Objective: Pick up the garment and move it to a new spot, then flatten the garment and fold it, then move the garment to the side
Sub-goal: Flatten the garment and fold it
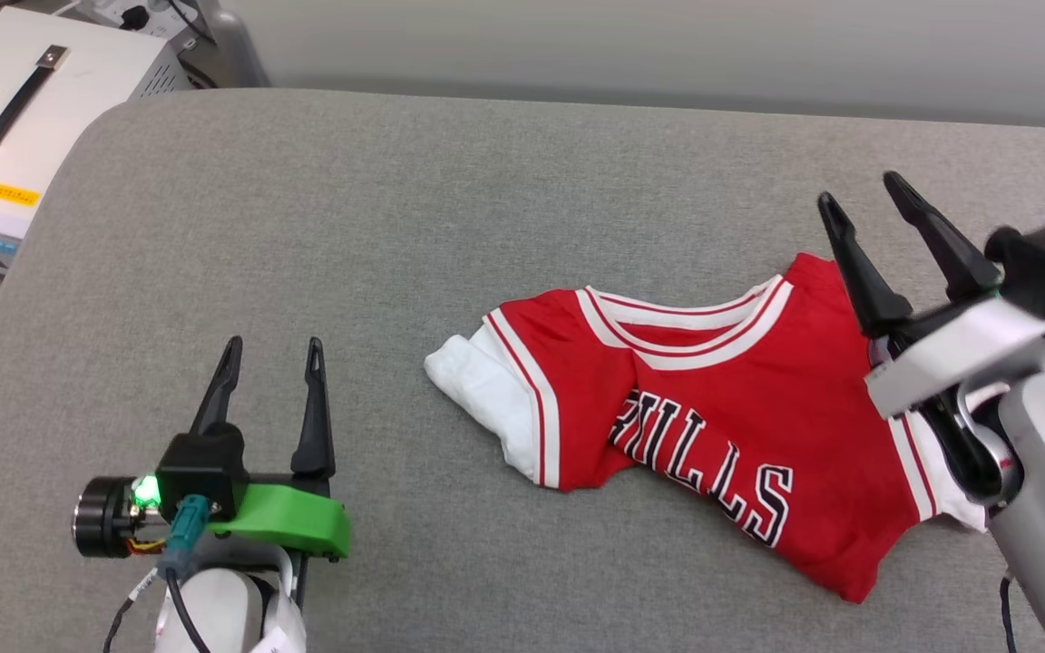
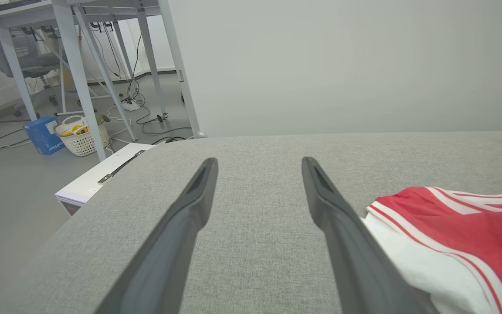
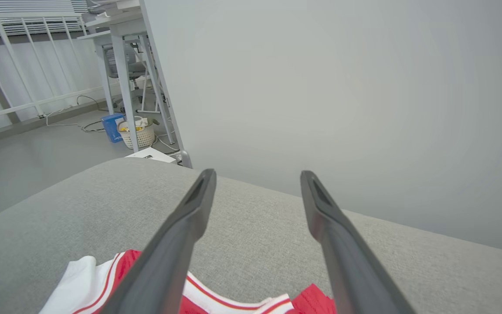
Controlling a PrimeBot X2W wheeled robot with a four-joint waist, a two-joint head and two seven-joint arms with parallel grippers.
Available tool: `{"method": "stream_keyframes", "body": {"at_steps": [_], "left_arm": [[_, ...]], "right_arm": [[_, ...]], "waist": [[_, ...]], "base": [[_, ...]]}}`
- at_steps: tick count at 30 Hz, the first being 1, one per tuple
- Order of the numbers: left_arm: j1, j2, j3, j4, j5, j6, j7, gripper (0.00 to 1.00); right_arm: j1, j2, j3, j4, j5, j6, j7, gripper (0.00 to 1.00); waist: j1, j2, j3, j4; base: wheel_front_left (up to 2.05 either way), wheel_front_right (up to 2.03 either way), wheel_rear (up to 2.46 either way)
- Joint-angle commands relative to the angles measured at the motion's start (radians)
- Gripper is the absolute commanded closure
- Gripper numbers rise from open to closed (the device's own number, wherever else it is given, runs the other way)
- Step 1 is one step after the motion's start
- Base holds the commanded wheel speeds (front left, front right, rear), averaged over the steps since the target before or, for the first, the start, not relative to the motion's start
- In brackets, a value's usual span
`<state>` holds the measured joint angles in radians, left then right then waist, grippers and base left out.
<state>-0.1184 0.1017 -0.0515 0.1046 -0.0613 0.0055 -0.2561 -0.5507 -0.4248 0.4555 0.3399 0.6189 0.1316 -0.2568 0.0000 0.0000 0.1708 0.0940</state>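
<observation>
The red, white-sleeved jersey garment is lying crosswise on the grey fabric worktop; my right claw, spread empty, is hovering over its right edge, my left claw likewise spread, well apart.

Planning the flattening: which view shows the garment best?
The head view: nearly the whole garment lies crumpled on the grey surface, lettering and collar visible. The left wrist view catches one white sleeve and shoulder; the right wrist view, a sleeve and collar strip.
</observation>
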Motion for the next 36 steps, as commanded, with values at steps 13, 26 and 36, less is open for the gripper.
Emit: {"method": "stream_keyframes", "body": {"at_steps": [13, 26, 36], "left_arm": [[-0.32, 0.176, -0.066, 0.146, -0.042, -0.129, 0.114, 0.0], [-0.615, 0.417, -0.535, 0.153, -0.555, -0.136, 0.836, 0.0], [-0.716, 0.498, -0.771, 0.212, -0.698, -0.136, 1.0, 0.0]], "right_arm": [[0.373, 0.186, -0.414, -0.189, -0.264, -0.001, -0.005, 0.0], [0.415, 0.233, -0.446, -0.243, -0.307, -0.001, -0.005, 0.0], [0.346, 0.221, -0.417, -0.234, -0.31, -0.001, -0.004, 0.0]], "waist": [[0.0, 0.0, -0.022, -0.082], [0.0, 0.0, 0.034, -0.133], [0.0, 0.0, 0.125, -0.178]], "base": [[0.0, 0.0, 0.0], [0.0, 0.0, 0.0], [0.0, 0.0, 0.0]]}}
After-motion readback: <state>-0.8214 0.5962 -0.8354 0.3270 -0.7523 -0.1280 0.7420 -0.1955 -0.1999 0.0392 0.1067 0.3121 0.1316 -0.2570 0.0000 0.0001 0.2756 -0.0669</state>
